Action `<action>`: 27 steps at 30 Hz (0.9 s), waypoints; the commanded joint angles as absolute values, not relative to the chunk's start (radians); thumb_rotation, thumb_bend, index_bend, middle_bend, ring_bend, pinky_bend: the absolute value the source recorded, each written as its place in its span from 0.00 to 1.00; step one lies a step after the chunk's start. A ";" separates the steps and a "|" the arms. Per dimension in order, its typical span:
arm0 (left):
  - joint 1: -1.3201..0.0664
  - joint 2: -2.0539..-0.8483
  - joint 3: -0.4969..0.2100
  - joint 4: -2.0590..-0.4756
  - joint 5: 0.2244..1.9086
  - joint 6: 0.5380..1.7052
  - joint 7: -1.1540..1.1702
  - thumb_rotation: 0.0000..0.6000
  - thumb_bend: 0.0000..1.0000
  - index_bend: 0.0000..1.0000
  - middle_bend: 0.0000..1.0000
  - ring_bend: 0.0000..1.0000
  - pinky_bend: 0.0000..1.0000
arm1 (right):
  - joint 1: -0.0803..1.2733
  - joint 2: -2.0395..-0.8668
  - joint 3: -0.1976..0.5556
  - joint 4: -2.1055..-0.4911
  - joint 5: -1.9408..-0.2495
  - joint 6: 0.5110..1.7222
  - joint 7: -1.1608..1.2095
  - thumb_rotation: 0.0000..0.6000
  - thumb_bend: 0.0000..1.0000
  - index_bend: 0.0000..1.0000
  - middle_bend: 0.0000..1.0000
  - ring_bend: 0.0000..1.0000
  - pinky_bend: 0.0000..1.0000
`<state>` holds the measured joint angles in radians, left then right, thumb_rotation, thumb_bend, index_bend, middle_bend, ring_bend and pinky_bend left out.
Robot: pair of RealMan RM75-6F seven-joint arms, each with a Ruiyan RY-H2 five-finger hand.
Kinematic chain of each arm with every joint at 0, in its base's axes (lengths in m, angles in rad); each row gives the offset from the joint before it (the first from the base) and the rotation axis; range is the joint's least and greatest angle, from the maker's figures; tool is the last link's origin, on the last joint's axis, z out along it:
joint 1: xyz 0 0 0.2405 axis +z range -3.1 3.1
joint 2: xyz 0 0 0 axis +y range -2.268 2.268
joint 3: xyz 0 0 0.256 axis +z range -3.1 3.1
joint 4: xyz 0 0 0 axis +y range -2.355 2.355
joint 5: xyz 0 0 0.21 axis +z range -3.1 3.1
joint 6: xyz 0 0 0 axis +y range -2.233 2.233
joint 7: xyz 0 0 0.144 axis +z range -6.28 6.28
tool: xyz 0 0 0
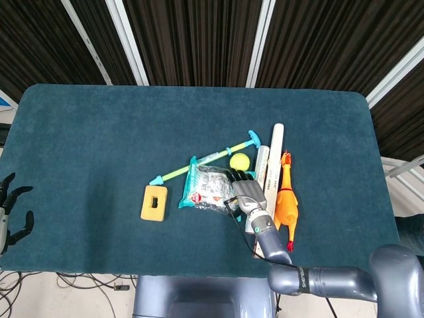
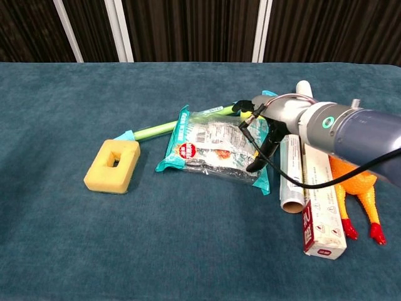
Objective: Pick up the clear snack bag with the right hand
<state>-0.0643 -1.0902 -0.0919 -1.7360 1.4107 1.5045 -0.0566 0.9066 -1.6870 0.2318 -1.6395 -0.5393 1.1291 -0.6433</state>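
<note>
The clear snack bag (image 1: 211,188) (image 2: 214,148), teal at both ends with a red round label, lies flat at the table's middle. My right hand (image 1: 244,191) (image 2: 268,125) is down on the bag's right end. Its dark fingers (image 2: 243,106) are spread across the top edge, and the thumb (image 2: 256,160) points down by the bag's lower right corner. I see nothing gripped in it. My left hand (image 1: 9,213) hangs at the far left over the table, fingers apart and empty.
A yellow sponge block (image 2: 113,165) sits left of the bag. A green and teal stick (image 1: 199,161) and a yellow ball (image 1: 240,161) lie behind it. Right of the bag lie a foil roll (image 2: 291,183), a long box (image 2: 321,204) and a rubber chicken (image 2: 361,191).
</note>
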 commanded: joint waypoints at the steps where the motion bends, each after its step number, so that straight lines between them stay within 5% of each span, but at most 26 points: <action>1: -0.064 -1.090 -0.093 -1.737 1.406 1.502 -0.059 1.00 0.51 0.22 0.00 0.00 0.00 | 0.915 -1.718 0.232 -1.612 -0.546 1.147 -0.654 1.00 0.01 0.01 0.03 0.02 0.12; 21: -0.064 -1.083 -0.102 -1.759 1.376 1.490 -0.066 1.00 0.51 0.23 0.00 0.00 0.00 | 0.962 -1.870 0.272 -1.426 -0.488 1.100 -0.731 1.00 0.01 0.01 0.03 0.00 0.12; 27: -0.064 -1.083 -0.105 -1.760 1.370 1.489 -0.070 1.00 0.51 0.23 0.00 0.00 0.00 | 0.975 -1.890 0.286 -1.395 -0.469 1.083 -0.749 1.00 0.01 0.01 0.13 0.11 0.12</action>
<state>-0.0638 -1.0832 -0.1047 -1.7602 1.3706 1.4891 -0.0695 0.9726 -1.8874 0.2857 -1.3973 -0.4718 1.0860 -0.7455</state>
